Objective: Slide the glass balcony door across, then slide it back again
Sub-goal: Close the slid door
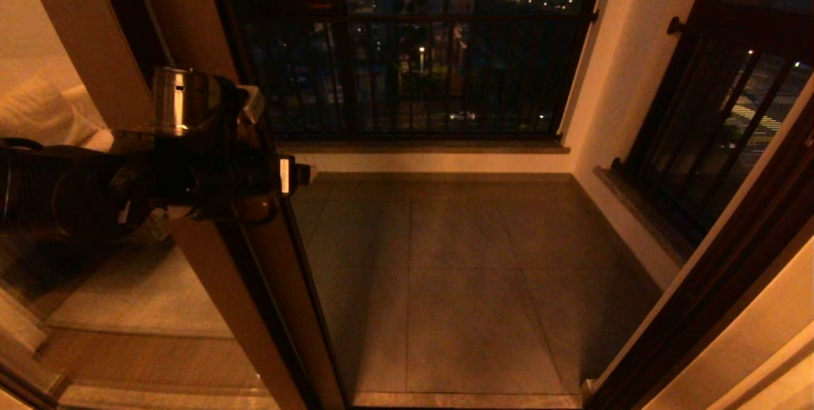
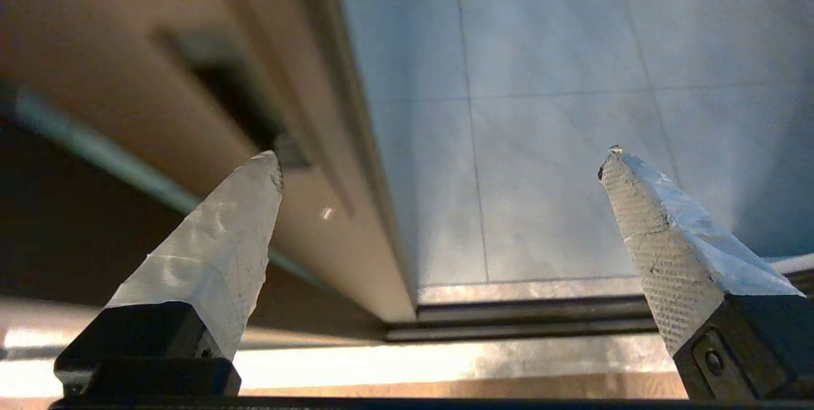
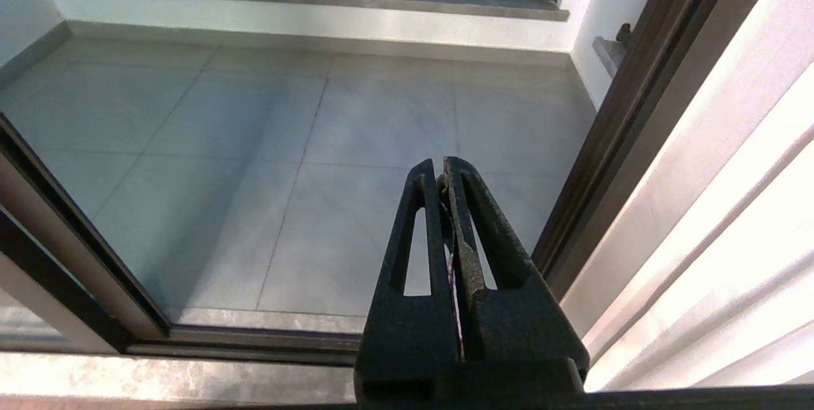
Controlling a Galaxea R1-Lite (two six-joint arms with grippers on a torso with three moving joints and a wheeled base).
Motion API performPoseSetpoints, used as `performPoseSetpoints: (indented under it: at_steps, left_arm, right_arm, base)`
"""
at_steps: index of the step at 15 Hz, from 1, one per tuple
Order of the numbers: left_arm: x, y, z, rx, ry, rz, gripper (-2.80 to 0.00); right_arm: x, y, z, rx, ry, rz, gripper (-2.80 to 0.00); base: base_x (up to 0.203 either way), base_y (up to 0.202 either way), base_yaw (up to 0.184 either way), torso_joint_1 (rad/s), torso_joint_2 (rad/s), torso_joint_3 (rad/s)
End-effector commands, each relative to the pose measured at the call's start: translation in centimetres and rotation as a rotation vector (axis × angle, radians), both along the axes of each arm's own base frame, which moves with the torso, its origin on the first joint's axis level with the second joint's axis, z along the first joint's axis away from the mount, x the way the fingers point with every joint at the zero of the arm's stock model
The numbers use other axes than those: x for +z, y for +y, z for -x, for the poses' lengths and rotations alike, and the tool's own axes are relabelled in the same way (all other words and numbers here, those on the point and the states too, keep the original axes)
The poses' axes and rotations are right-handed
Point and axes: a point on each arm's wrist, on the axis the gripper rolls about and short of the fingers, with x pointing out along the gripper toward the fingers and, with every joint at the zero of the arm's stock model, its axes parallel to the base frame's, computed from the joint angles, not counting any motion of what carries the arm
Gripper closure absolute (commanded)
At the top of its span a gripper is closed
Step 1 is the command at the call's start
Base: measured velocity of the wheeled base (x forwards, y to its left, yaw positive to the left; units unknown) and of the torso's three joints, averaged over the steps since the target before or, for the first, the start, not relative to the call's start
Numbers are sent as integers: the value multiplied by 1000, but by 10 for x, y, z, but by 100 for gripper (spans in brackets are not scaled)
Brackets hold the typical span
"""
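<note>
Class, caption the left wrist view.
Open left gripper straddles the glass balcony door edge, above the tiled floor.

The head view is dim and amber-tinted, lit from indoors behind the camera; outside the barred balcony windows [image 1: 407,67] it is night, with small city lights showing as blurred specks. The left arm's black casing [image 1: 95,187] merges into shadow, though its metal cylinder [image 1: 175,100] catches a highlight. Straight lines of the door frame [image 1: 254,295] bow toward the picture's edges. Both wrist views look brighter and cooler. In the left wrist view the nearby door stile [image 2: 191,79] is soft and out of focus, and the floor sill [image 2: 381,359] glares.
</note>
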Motion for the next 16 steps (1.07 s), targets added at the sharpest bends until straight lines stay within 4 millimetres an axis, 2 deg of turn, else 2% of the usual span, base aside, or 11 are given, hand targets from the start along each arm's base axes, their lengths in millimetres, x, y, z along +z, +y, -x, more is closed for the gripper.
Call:
performPoseSetpoints:
  at_steps: [1, 5, 16]
  left_arm:
    - [-4, -3, -11, 3, 6, -2, -280]
    - [-5, -5, -15, 3, 4, -1, -280]
    - [-5, -16, -12, -32, 5, 1, -280]
  right_arm:
    - [-1, 0, 0, 0, 3, 1, 0]
    - [-1, 0, 0, 0, 3, 1, 0]
    - [-1, 0, 0, 0, 3, 1, 0]
  base:
    - [0, 0, 0, 0, 0, 0]
    - [0, 0, 0, 0, 0, 0]
    - [0, 0, 0, 0, 0, 0]
